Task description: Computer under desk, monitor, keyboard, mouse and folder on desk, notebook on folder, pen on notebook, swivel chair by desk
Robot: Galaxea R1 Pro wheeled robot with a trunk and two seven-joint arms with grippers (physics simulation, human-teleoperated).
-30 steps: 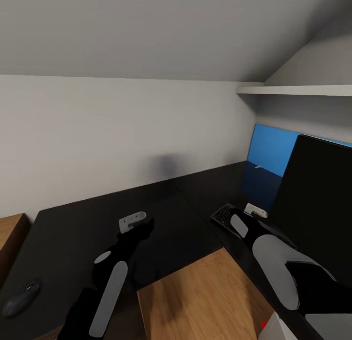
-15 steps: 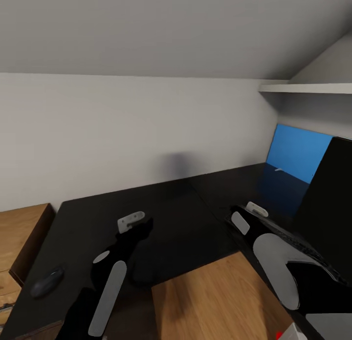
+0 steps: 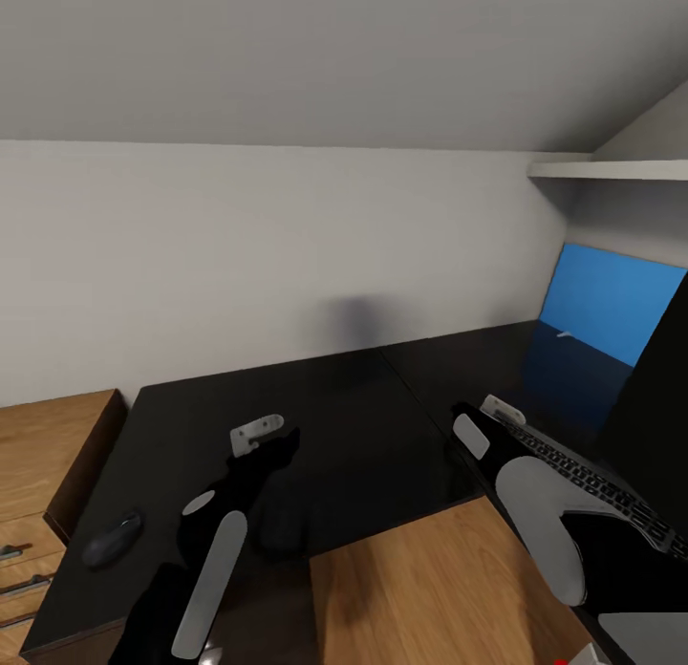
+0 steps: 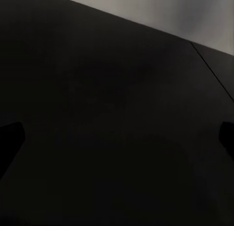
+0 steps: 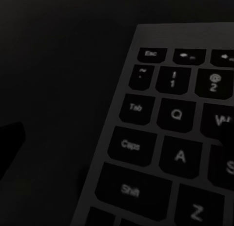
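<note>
The glossy black desk spreads in an L before me. On its left part lies the dark grey mouse, well to the left of my left gripper, which hovers open over bare desktop. On the right part lies the keyboard, beside the black monitor at the picture's edge. My right gripper hangs open just over the keyboard's left end, by the Esc and Tab keys. A bright blue panel stands against the far right wall.
A low light-wood cabinet with bar-handled drawers adjoins the desk's left end. Wood floor shows in the desk's inner corner. A white shelf juts from the right wall under the sloped ceiling.
The whole view has swung left: mouse, desk and cabinet slid right in the picture, and the monitor slipped mostly past the right edge. Both arms keep their pose.
</note>
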